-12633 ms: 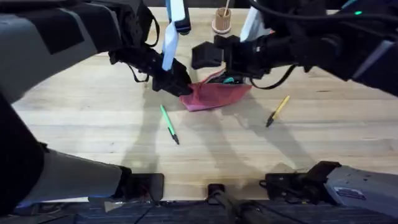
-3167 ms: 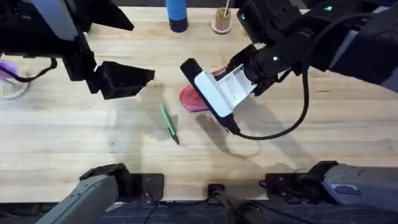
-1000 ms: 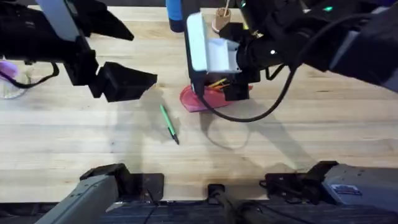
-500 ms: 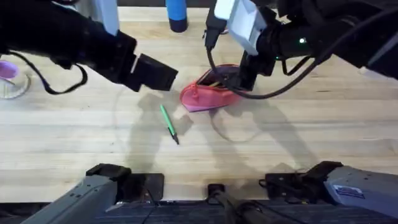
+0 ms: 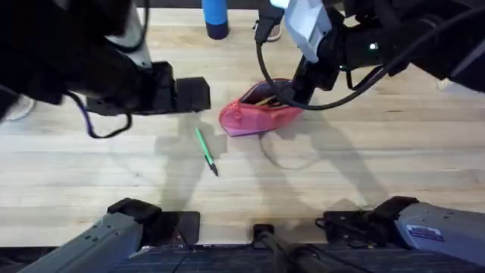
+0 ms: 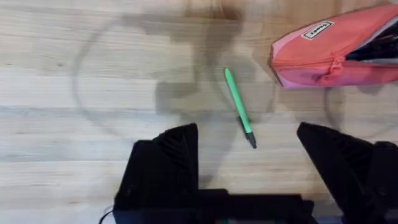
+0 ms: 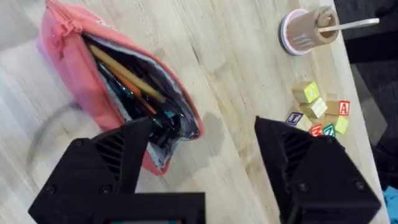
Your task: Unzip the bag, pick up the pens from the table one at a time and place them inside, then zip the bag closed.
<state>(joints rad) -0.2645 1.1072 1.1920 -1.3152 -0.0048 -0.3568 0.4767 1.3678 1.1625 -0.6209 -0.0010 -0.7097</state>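
Both grippers are being held with fingers spread wide and nothing between them. In the right wrist view, the right gripper (image 7: 205, 168) is being held above the open end of the bag (image 7: 74, 68), with empty fingers (image 7: 109, 165) apart on either side of bare wood. In the left wrist view, the left gripper (image 6: 249, 171) is being held above the table (image 6: 93, 74), its fingers (image 6: 168, 162) parted and the green pen (image 6: 239, 115) being framed between them, untouched.

The bag (image 5: 254, 115) is lying on its side near the middle of the table (image 5: 379, 167), with its zipper open. A yellow-orange pen (image 7: 124, 71) is being seen inside the open mouth, lying along the length of the bag among darker contents. In the overhead view, the green pen (image 5: 206, 151) is lying flat on the wood just beside the bag, on the side toward the arm bases and the left arm, not touching it.

The right gripper (image 5: 292, 87) is being shown directly over the bag's far end, and the left gripper (image 5: 189, 95) is being shown beside the bag, apart from it.

Beyond the bag, a blue cylinder (image 5: 215, 19) is standing at the far table edge. A small round cup with a stick in it (image 7: 308, 28) is standing past the bag's open end, and coloured letter blocks (image 7: 317, 112) are lying near that cup.
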